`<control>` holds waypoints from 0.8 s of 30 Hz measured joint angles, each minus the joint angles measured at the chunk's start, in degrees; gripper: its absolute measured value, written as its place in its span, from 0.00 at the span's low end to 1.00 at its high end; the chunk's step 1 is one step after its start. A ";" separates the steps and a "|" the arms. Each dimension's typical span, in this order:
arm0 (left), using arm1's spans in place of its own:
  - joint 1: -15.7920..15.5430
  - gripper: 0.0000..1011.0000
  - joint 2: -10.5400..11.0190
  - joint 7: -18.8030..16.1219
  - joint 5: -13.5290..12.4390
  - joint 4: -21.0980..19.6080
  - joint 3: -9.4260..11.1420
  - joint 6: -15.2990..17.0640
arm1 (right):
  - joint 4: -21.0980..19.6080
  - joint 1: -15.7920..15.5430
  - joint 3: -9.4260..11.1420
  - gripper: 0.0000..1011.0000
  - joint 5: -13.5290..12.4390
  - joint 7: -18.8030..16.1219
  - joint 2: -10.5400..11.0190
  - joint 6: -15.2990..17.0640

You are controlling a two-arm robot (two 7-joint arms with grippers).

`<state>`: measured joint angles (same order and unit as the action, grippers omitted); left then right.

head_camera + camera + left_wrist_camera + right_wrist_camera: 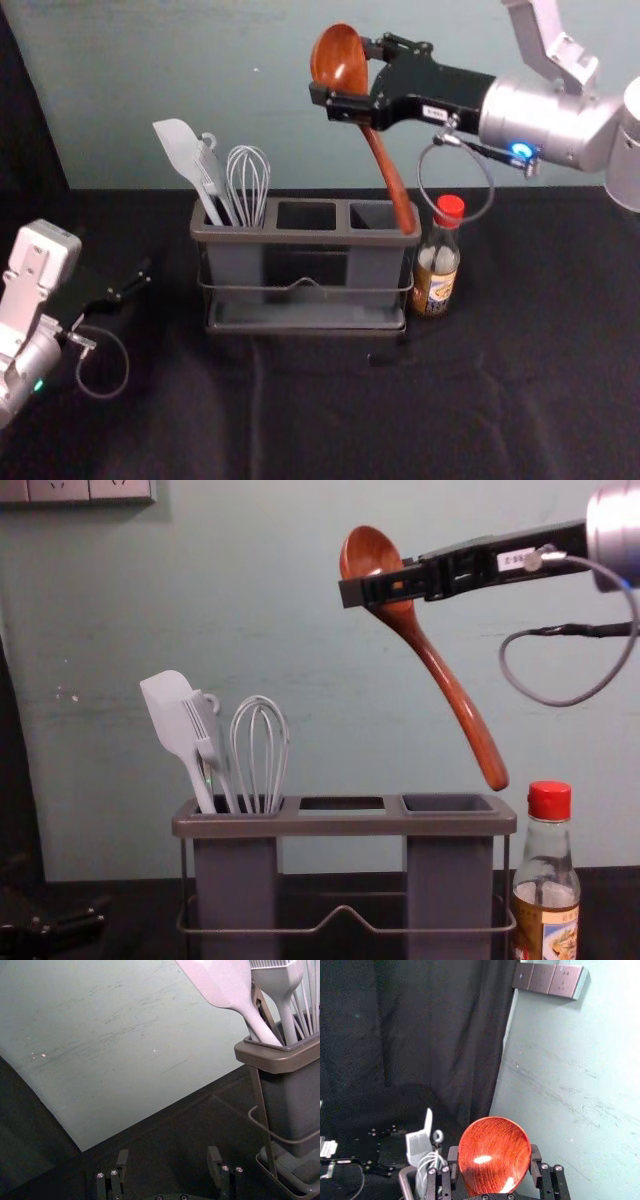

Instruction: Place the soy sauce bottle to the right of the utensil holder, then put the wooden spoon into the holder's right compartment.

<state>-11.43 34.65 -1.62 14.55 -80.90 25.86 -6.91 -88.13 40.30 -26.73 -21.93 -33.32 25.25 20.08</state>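
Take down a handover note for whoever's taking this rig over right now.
Right end effector: closed on the wooden spoon at its bowl, held above the utensil holder, handle slanting down.
Left end effector: open and empty, off the holder's left side.
Soy sauce bottle: upright, just right of the holder.
Done: bottle placed.
Left: get the spoon into the right compartment; the handle's end is above rim level, toward the holder's right end, so it probably needs lining up before lowering.
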 joint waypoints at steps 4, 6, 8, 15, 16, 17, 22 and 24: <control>0.00 1.00 0.00 0.00 0.00 0.00 0.00 0.00 | 3.71 1.71 -0.91 0.83 -0.26 -0.42 -0.99 -1.45; 0.00 1.00 0.00 0.00 0.00 0.00 0.00 0.00 | 5.13 2.42 -1.35 0.83 -0.29 -0.56 -1.38 -1.91; 0.00 1.00 0.00 0.00 0.00 0.00 0.00 0.00 | 7.45 3.64 -2.12 0.83 -0.30 -0.80 -2.03 -2.62; 0.00 1.00 0.00 0.00 0.00 0.00 0.00 0.00 | 13.61 7.11 -4.18 0.83 -0.30 -1.48 -3.71 -4.44; 0.00 1.00 0.00 0.00 0.00 0.00 0.00 0.00 | 14.64 7.72 -4.57 0.83 -0.30 -1.58 -3.97 -4.74; 0.00 1.00 0.00 0.00 0.00 0.00 0.00 0.00 | 15.16 8.04 -4.76 0.83 -0.29 -1.71 -4.13 -4.92; 0.00 1.00 0.00 0.00 0.00 0.00 0.00 0.00 | 17.84 9.47 -5.88 0.83 -0.25 -2.01 -4.97 -5.77; 0.00 1.00 0.00 0.00 0.00 0.00 0.00 0.00 | 18.23 9.59 -6.17 0.83 -0.23 -2.11 -5.09 -5.92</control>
<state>-11.43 34.65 -1.62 14.55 -80.90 25.86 -6.91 -69.90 49.89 -32.90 -22.17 -35.44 20.16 14.16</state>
